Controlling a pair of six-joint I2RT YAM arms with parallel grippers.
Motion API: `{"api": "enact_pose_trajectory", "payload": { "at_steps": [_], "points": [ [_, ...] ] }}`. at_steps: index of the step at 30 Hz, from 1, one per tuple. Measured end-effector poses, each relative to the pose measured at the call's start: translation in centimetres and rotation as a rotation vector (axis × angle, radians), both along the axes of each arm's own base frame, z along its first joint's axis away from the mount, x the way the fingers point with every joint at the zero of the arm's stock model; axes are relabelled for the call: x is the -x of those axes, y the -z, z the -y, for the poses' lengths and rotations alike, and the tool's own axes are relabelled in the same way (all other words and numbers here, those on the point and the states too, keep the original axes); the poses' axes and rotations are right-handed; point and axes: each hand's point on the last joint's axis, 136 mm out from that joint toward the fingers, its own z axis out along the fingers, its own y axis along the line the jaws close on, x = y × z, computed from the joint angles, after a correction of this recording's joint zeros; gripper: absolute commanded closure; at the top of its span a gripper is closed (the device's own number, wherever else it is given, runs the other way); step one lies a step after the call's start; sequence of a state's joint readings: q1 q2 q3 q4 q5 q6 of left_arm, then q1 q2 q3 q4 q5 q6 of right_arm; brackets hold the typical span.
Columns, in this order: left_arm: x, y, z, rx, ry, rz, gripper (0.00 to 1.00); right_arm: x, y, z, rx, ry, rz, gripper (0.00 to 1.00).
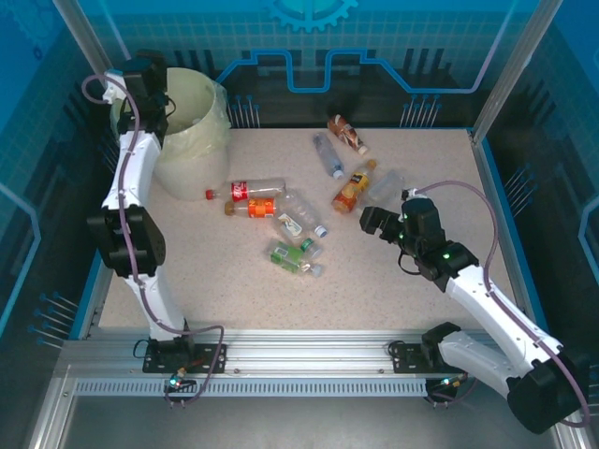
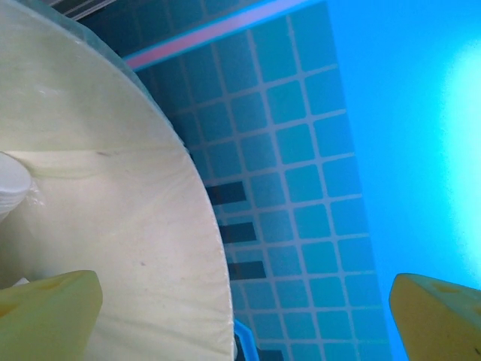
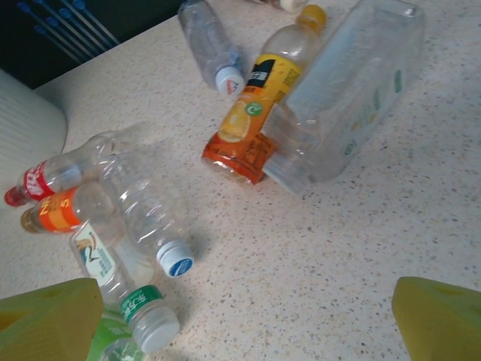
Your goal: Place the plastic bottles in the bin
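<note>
The bin (image 1: 192, 126), cream with a yellowish bag, stands at the table's back left. My left gripper (image 1: 142, 94) hovers over its left rim, open and empty; in the left wrist view the bag lining (image 2: 113, 226) lies under my left gripper (image 2: 244, 323). Several plastic bottles lie mid-table: a red-labelled one (image 1: 245, 191), an orange-labelled one (image 1: 253, 208) and a green one (image 1: 290, 254). My right gripper (image 1: 370, 222) is open above bare table, just below the orange juice bottle (image 1: 354, 187). In the right wrist view, the juice bottle (image 3: 259, 105) and a blue-capped clear bottle (image 3: 150, 210) lie ahead of my right gripper (image 3: 244, 316).
A brown-labelled bottle (image 1: 348, 134) and a clear one (image 1: 328, 154) lie near the back. A large clear bottle (image 3: 346, 90) rests against the juice bottle. Blue enclosure walls (image 2: 301, 188) surround the table. Bare tabletop (image 1: 234, 299) stretches along the front.
</note>
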State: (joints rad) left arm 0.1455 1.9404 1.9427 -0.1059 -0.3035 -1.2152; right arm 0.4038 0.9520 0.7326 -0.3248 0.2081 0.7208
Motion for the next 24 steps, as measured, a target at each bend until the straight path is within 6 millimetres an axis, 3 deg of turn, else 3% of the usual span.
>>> {"api": "enact_pose_trajectory", "payload": {
  "at_steps": [9,15,20,24],
  "points": [
    [1.5,-1.7,6.0,-0.133,0.138,0.020,0.01,-0.9,3.6,1.9,-0.042,0.129,-0.145,0.00],
    [4.7,-1.9,11.2,-0.209,0.332,0.035,0.01,-1.8,6.8,1.8,-0.069,0.144,-0.254,0.00],
    [8.6,-2.2,15.3,-0.277,0.508,0.052,0.01,-4.1,8.1,0.9,-0.101,0.147,-0.307,0.00],
    [11.4,-1.9,19.6,-0.327,0.656,0.063,0.01,-7.7,8.0,-0.4,-0.127,0.141,-0.311,0.00]
  ]
}}
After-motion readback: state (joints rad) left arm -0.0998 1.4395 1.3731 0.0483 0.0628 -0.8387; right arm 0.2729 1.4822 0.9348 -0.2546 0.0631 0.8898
